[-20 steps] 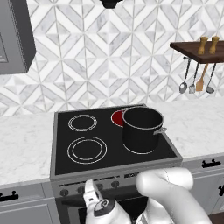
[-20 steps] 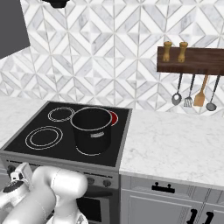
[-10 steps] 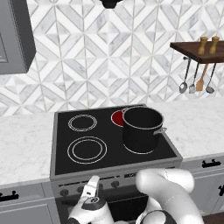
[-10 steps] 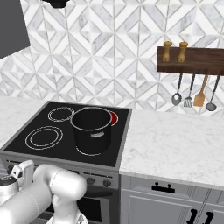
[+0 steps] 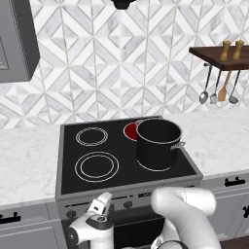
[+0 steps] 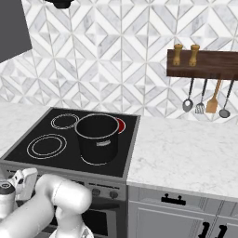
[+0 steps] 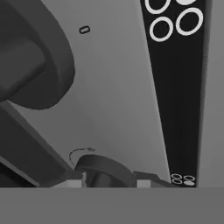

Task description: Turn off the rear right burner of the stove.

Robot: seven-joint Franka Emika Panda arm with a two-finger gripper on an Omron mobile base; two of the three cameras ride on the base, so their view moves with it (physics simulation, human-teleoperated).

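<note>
Rear right burner point(image 5: 130, 131) glows red, so it is on; the task is not done. It sits at the back of the stove point(image 5: 68, 160), behind and just left of the black pot point(image 5: 157, 143) in the left base view, its disc partly hidden by the pot's wall. From the right base view the same red patch point(image 6: 121, 124) peeks out behind the pot's point(image 6: 97, 137) right rim.

What is left, as I judge it: find the correct knob on the stove's front panel, grip it, turn it until the glow dies. None of that looks accomplished.

Gripper point(image 5: 98, 206) is low at the stove's front panel, near its left end, at the knob row point(image 5: 127, 204). It is well apart from the burner itself, which lies up and across the cooktop from it. In the right base view the gripper point(image 6: 21, 179) sits at the stove's front left corner.

Hand view, very close: grey panel point(image 7: 113, 96), one large dark knob point(image 7: 30, 57) at upper left, a second knob point(image 7: 105, 168) right at the fingertips point(image 7: 74, 181).

Finger spread: cannot tell; the tips are mostly cut off at the hand view's lower edge. Whether they touch that near knob is also unclear. Which knob governs the rear right burner cannot be read from here.
</note>
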